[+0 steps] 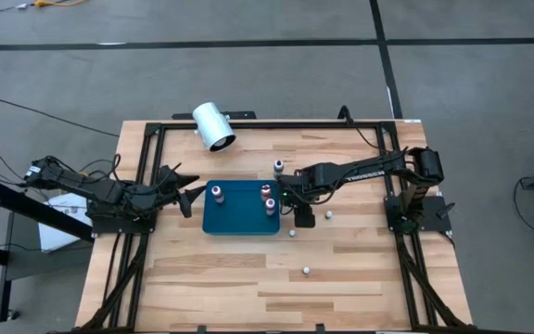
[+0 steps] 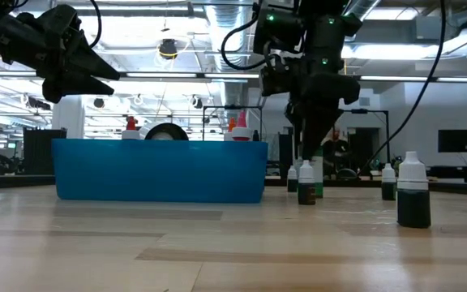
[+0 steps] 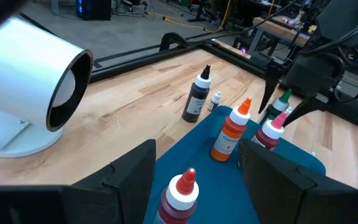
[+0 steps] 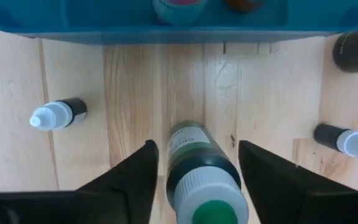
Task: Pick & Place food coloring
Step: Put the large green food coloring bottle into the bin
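Note:
The food coloring bottles are spread about. Three stand in the teal tray (image 1: 239, 221): a red one (image 3: 180, 193), an orange one (image 3: 232, 130) and a pink-topped one (image 3: 271, 132). A green-capped bottle (image 4: 205, 177) stands upright on the table just right of the tray. My right gripper (image 4: 197, 146) points down over it, open, with one finger on either side; I cannot tell whether either finger touches it. My left gripper (image 1: 190, 193) hovers open above the tray's left edge, nothing between its fingers.
A black bottle (image 1: 278, 168) stands beyond the tray's far edge. Small bottles stand on the wood near the right gripper (image 1: 328, 214), (image 1: 292, 233), and one sits nearer the front (image 1: 305, 271). A large white cylinder (image 1: 213, 126) lies at the far left.

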Robot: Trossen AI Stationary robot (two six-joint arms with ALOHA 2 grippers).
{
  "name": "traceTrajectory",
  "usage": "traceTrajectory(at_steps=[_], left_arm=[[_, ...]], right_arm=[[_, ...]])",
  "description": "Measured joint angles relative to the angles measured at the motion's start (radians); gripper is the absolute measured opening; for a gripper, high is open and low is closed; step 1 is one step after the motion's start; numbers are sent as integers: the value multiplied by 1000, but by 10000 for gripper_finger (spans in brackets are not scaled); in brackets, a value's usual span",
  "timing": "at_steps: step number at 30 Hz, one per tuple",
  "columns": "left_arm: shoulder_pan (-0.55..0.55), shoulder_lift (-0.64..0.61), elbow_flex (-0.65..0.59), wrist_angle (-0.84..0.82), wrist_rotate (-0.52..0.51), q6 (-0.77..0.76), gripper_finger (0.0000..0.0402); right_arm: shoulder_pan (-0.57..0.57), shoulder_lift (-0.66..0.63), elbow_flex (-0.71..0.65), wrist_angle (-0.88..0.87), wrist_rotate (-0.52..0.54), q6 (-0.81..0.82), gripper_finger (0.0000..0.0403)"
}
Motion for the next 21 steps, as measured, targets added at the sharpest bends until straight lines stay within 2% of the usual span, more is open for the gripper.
traceTrajectory(at_steps=[4, 10, 16, 21], left_arm=[[0, 0, 0, 0, 0, -1, 220], [0, 0, 0, 0, 0, -2, 220], [0, 0, 0, 0, 0, -2, 220], [0, 0, 0, 0, 0, -2, 220]], right_arm=[[-2, 0, 0, 0, 0, 0, 238], [-2, 0, 0, -35, 1, 0, 243], [-2, 0, 0, -46, 2, 5, 229], [-2, 0, 0, -45, 3, 26, 201]])
